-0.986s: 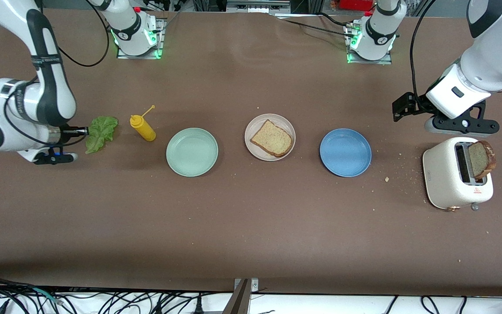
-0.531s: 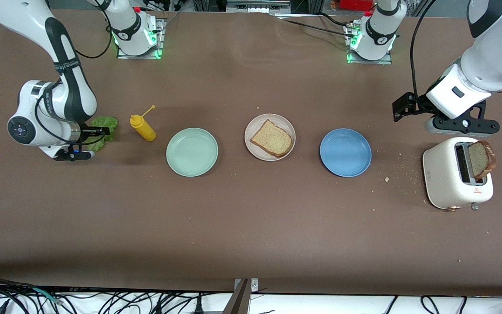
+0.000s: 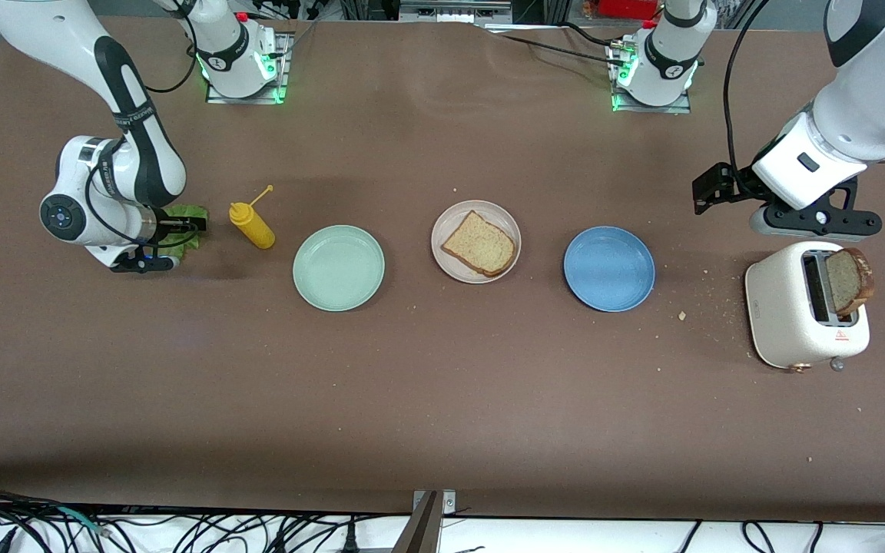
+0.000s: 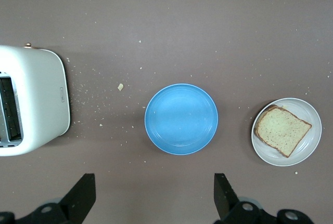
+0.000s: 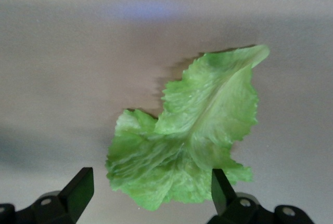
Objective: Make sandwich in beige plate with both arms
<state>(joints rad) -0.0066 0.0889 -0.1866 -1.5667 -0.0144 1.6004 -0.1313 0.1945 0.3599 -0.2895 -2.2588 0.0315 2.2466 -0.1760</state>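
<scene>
A slice of bread (image 3: 479,243) lies on the beige plate (image 3: 450,219) at mid-table; both also show in the left wrist view, the slice (image 4: 281,130) on the plate (image 4: 307,148). A second slice (image 3: 850,279) stands in the white toaster (image 3: 788,307). The green lettuce leaf (image 3: 185,211) lies on the table at the right arm's end, mostly hidden by the arm; the right wrist view shows it whole (image 5: 192,130). My right gripper (image 3: 143,265) hangs open over the leaf's edge (image 5: 150,193). My left gripper (image 3: 815,224) hangs open and empty beside the toaster (image 4: 153,198).
A yellow squeeze bottle (image 3: 252,224) stands close beside the lettuce. A mint green plate (image 3: 338,267) and a blue plate (image 3: 608,268) flank the beige plate. Crumbs lie between the blue plate and the toaster (image 4: 36,104).
My right arm has swung in from the table's end toward the lettuce and now covers most of it. The left arm has not moved.
</scene>
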